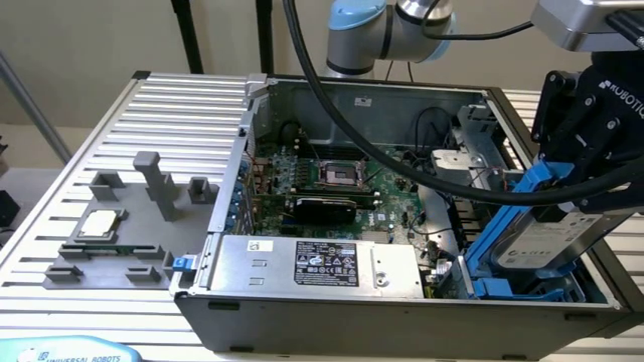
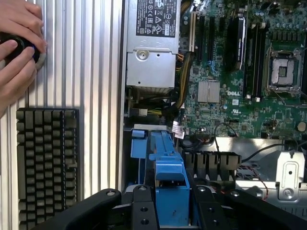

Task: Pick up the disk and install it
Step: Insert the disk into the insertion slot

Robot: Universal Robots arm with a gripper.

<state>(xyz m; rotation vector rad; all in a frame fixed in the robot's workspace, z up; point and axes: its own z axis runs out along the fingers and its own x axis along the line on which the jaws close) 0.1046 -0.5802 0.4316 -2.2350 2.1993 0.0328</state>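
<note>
The disk (image 1: 548, 243), a silver-grey drive with a white label in a bright blue carrier frame (image 1: 506, 219), hangs tilted at the exterior view's right. Its lower end reaches down into the open computer case (image 1: 403, 326). My gripper (image 1: 589, 188) is shut on the disk's upper end. In the wrist view the blue frame (image 2: 168, 167) sits clamped between my black fingers (image 2: 204, 206) at my gripper (image 2: 170, 203). The blue drive cage (image 1: 503, 288) lies directly under the disk in the case's near corner, and the disk's lower edge appears to meet it.
Inside the case are the power supply (image 1: 322, 264), the green motherboard (image 1: 332, 181) and loose cables. A thick black cable (image 1: 403, 154) droops across the case. A grey fixture (image 1: 121, 226) with a small silver chip (image 1: 99, 223) sits left. A person's hands (image 2: 17, 48) and a keyboard (image 2: 45, 163) lie beside the case.
</note>
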